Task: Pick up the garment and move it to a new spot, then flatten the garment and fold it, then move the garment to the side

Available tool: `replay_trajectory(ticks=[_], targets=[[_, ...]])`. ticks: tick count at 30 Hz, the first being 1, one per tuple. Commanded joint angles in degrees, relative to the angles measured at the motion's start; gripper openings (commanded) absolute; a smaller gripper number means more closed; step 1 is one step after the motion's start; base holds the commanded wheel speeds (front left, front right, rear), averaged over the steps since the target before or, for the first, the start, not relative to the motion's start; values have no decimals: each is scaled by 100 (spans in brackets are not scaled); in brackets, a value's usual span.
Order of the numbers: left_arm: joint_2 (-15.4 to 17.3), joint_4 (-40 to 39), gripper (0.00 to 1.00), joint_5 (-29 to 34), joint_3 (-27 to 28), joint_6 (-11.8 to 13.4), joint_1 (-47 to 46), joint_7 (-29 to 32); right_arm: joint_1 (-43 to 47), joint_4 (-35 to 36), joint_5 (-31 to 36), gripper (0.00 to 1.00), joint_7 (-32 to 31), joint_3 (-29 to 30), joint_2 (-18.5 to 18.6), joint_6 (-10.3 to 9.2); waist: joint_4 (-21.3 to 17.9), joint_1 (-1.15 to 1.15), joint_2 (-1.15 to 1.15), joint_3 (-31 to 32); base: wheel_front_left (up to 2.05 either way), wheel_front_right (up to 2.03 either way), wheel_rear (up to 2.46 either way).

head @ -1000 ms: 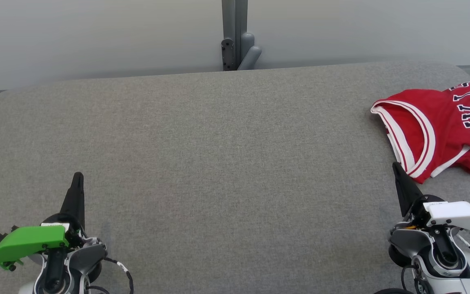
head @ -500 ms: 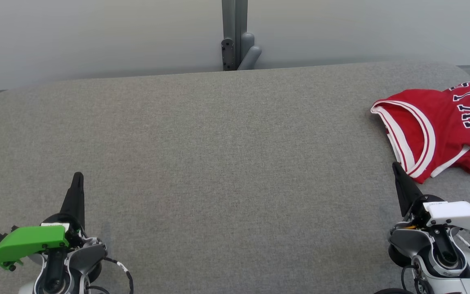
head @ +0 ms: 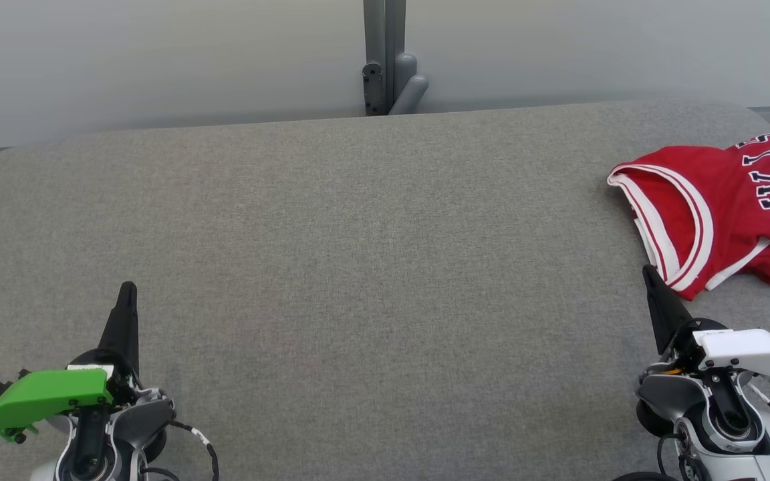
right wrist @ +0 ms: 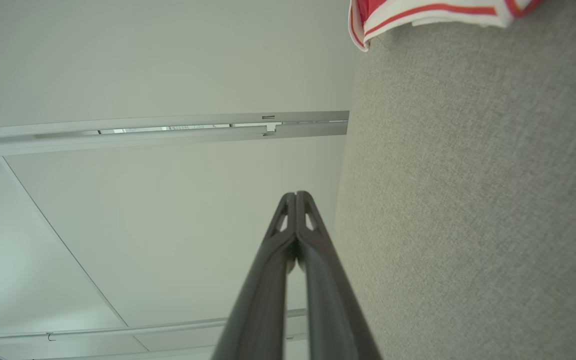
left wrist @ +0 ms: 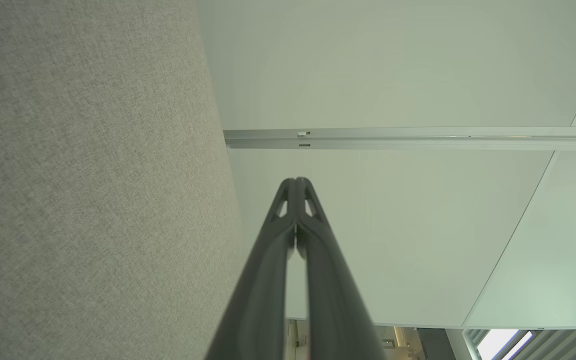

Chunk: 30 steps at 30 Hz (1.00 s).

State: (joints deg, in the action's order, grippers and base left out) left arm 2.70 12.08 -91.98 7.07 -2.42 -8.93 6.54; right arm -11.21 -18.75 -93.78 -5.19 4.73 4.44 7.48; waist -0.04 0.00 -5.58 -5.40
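Crumpled red jersey with white trim (head: 719,200) lay at the frame's right edge on the grey fabric counter (head: 358,267). My left claw (head: 127,288) and right claw (head: 648,272) were both pressed together, empty. Judged the cloth light and limp; best pinched at the trimmed edge nearest the right claw.

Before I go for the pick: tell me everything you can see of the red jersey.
The red jersey is a sleeveless basketball top of smooth-looking fabric, with white-and-red striped trim round its openings and dark, white-edged lettering. It lies loosely bunched, not flat, on the grey cloth surface at the robot's far right, running past the head view's right edge. Nothing holds it; the shut right gripper points at its near corner, apart from it.
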Motion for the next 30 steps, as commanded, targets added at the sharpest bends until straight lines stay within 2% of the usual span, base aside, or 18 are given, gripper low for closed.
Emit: replay_trajectory(ticks=[1, 30], targets=[[34, -11, 0, 5, 3, 15, -82, 27, -22, 1, -40, 0, 21, -14, 38, 2, 0, 0, 0, 0, 0, 0, 0], [34, -10, 0, 4, 2, 15, -82, 27, -8, 13, -131, 0, 98, -113, 111, 2, 0, 0, 0, 0, 0, 0, 0]])
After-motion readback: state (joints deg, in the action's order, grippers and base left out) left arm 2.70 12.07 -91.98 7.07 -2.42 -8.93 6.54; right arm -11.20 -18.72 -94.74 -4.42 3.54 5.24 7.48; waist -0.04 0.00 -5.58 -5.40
